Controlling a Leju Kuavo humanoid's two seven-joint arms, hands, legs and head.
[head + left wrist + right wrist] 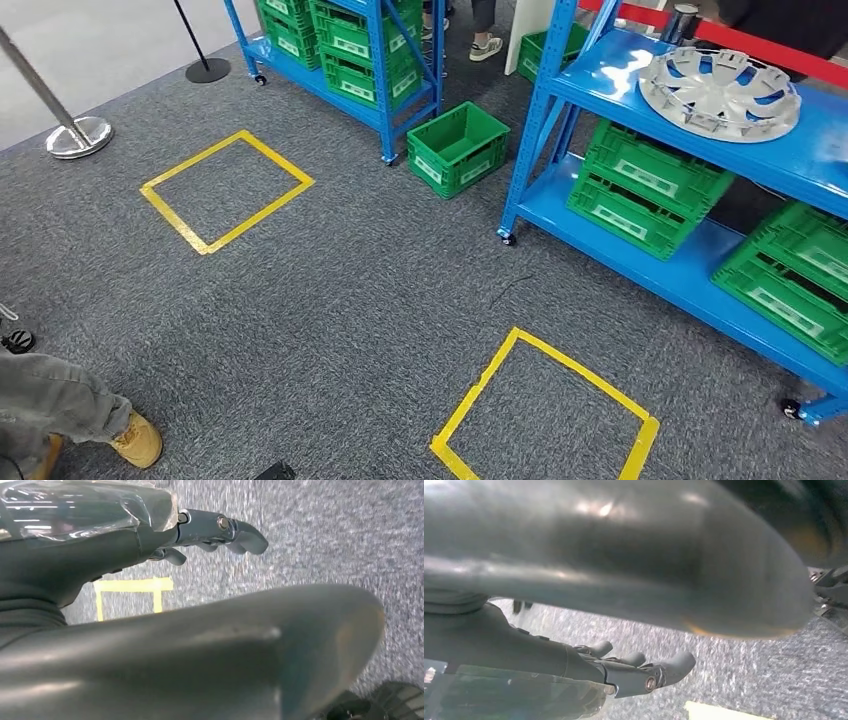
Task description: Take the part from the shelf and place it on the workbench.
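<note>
The part is a silver wheel cover (pixel 720 92) lying flat on the upper level of the blue shelf (pixel 600 85) at the right of the head view. Both my arms hang down over the grey carpet, far from it. In the left wrist view my left hand (pixel 205 530) has its fingers stretched out with nothing in them. My right hand (pixel 629 672) in the right wrist view is the same, fingers out and holding nothing.
Green crates (pixel 645 185) fill the shelf's lower level. One loose green crate (pixel 458 147) stands on the floor beside a second blue shelf (pixel 340 45). Two yellow tape squares (pixel 278 156) (pixel 587 375) mark the carpet. A person's leg and shoe (pixel 135 440) are at lower left, a stanchion base (pixel 78 137) at far left.
</note>
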